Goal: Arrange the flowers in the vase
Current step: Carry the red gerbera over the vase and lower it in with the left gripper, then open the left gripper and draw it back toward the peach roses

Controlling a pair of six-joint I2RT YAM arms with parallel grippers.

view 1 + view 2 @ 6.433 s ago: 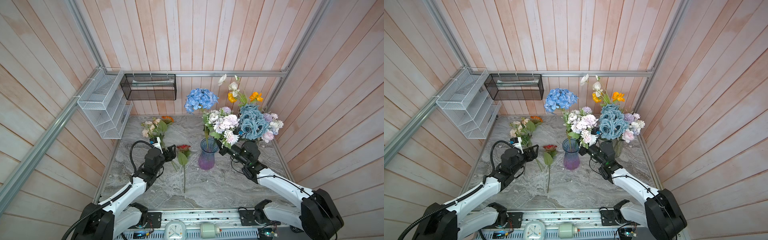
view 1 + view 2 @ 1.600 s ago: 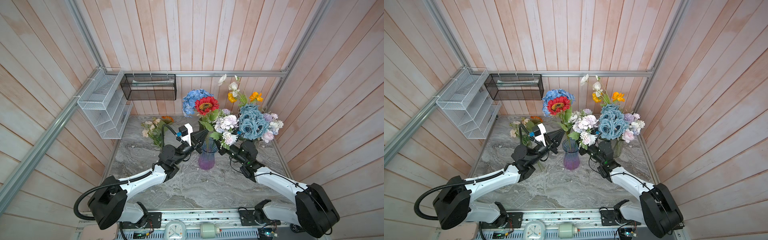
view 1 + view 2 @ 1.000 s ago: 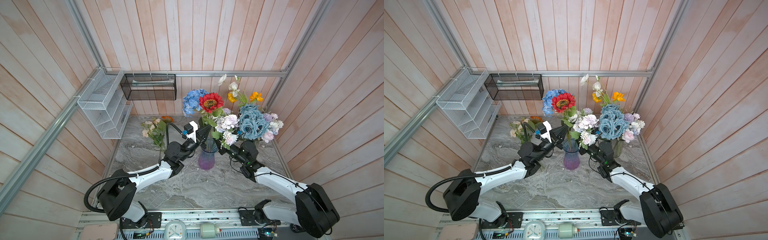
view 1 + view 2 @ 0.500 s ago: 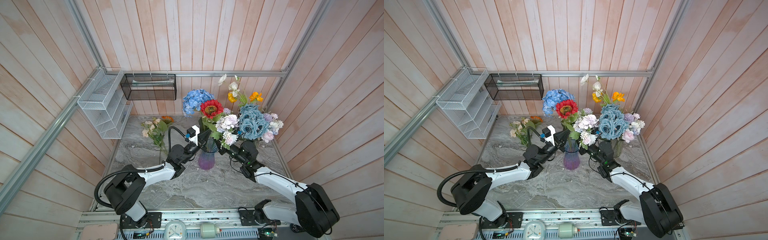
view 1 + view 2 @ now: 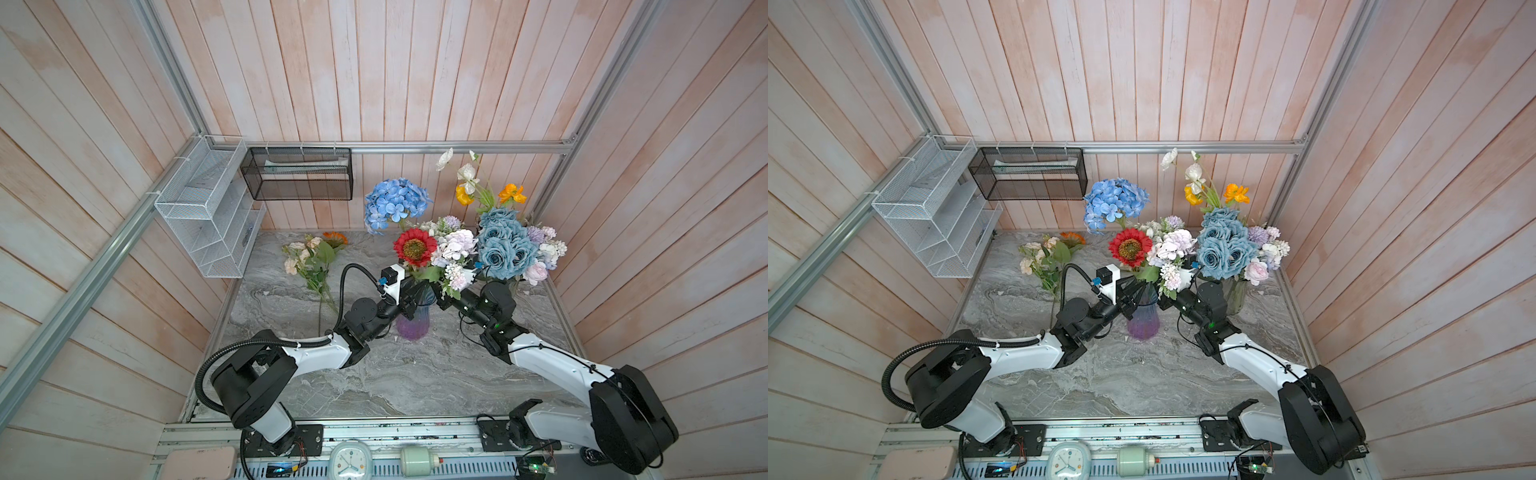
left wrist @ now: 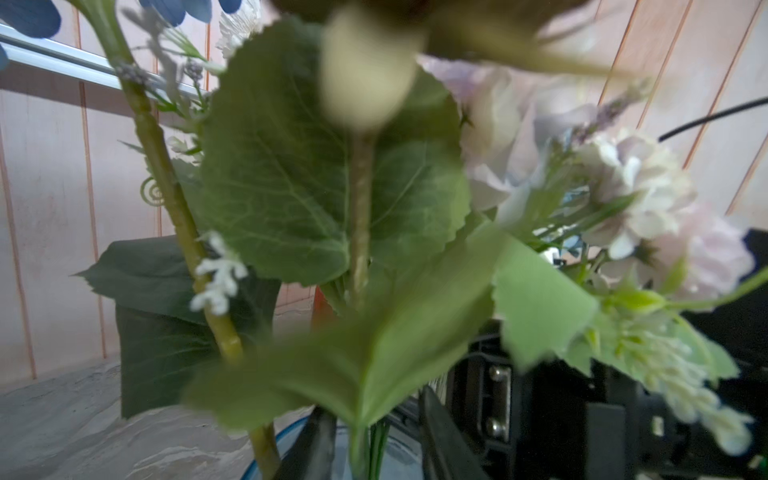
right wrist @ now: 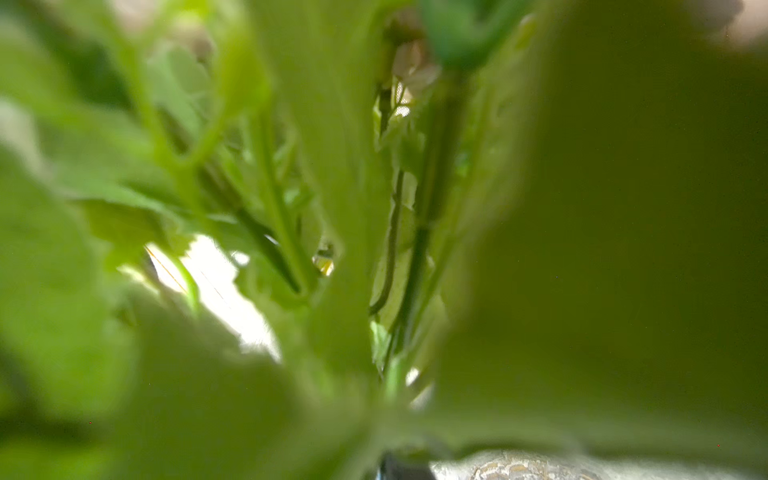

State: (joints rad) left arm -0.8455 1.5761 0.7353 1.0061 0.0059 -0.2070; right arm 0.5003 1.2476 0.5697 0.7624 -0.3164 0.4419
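The red sunflower stands in the purple glass vase at mid-table, stem going down through the rim, beside the blue hydrangea and the lilac-white bunch. L gripper is at the vase mouth. In the wrist view its two dark fingers stand apart w/ the sunflower stem between them, so this claw is open. R gripper is at the opposite side of the rim and closed, but its tips are hidden under leaves (its wrist cam shows only blurred green), so what it grips I cannot tell. Peach roses lie on the marble table, rear left, well apart from the vase.
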